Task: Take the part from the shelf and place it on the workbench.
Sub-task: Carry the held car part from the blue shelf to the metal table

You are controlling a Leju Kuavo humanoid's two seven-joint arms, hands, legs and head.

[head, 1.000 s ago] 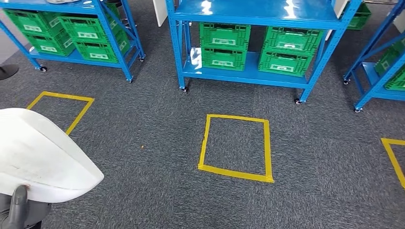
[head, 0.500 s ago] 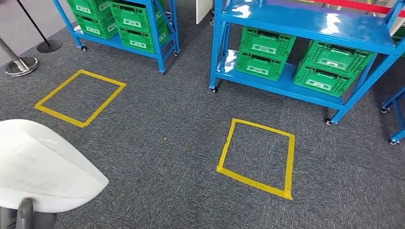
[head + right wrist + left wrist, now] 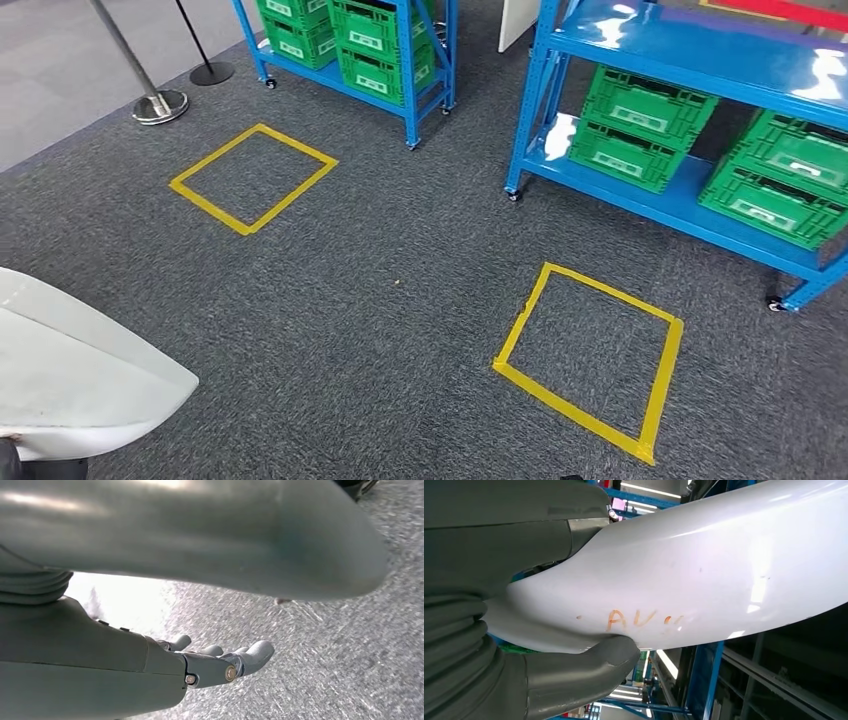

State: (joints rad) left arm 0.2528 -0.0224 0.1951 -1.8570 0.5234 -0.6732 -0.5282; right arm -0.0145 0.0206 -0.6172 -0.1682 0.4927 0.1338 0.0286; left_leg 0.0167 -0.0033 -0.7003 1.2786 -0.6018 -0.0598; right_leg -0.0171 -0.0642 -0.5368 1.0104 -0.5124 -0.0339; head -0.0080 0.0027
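- The white part is held in the left robot hand: the grey thumb is pressed against one face and the cover and fingers lie against the other, so the hand is clamped on the part.
- In the head view the part is carried low at the robot's left, above the grey carpet floor and well apart from the shelves.
- The right robot hand hangs over the floor with its fingers apart and lightly curved; nothing is held in it.
- Step in hand, as judged: the pick from the shelf is complete and the carry to the workbench is under way. No workbench is seen, so placement is not yet done.
- The next move is judged to call for a steady hold while the workbench is found and faced, then a level set-down before release; a smooth curved shell pinched near one end may slip or swing.
- Writing: faint orange handwritten letters, read as "AV" with further unclear strokes, are marked on the part beside the thumb.
- White labels are fixed to the green crates on the blue shelf; their text is too small to read.
- Yellow tape squares are laid on the floor.
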